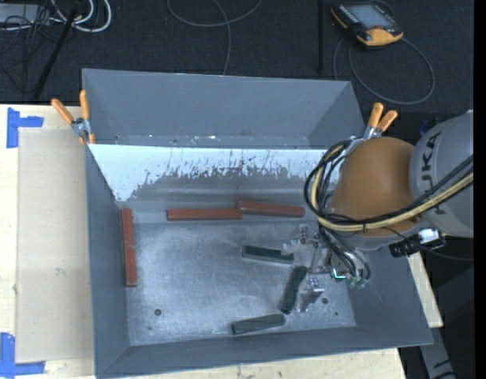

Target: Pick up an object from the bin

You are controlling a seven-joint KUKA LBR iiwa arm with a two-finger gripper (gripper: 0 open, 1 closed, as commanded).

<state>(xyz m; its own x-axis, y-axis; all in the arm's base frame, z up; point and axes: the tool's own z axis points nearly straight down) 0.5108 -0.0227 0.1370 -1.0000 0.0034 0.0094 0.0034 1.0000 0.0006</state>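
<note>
- Plainly, the grey bin (219,117) is the biggest thing. Its walls slope down to a flat floor, so loose pieces tend to slide to the bottom and stay within reach.
- Next comes the arm (452,172), reaching over the right rim with its orange cover (369,184) and looped cables above the floor's right side. It is bent over that way, I judge, so that the tool can point down at the floor.
- Three brown sticks hug the foot of the walls. The left stick (129,247) runs along the left wall, while the long stick (203,213) and the short stick (271,208) lie nearly end to end along the back. They probably slid there, and so close to a wall they would be awkward to grasp.
- The gripper (310,279) sits low over the right front part of the floor. I cannot tell whether it is released or clenched, so I cannot say it holds anything.
- Three dark bars are the smallest things. The tilted bar (291,292) lies right at the gripper, touching it or just beside it, so it is the likeliest pick. The flat bar (263,253) lies near, toward the back-left. The front bar (257,324) rests by the front wall, its right end nearly touching the tilted bar.
</note>
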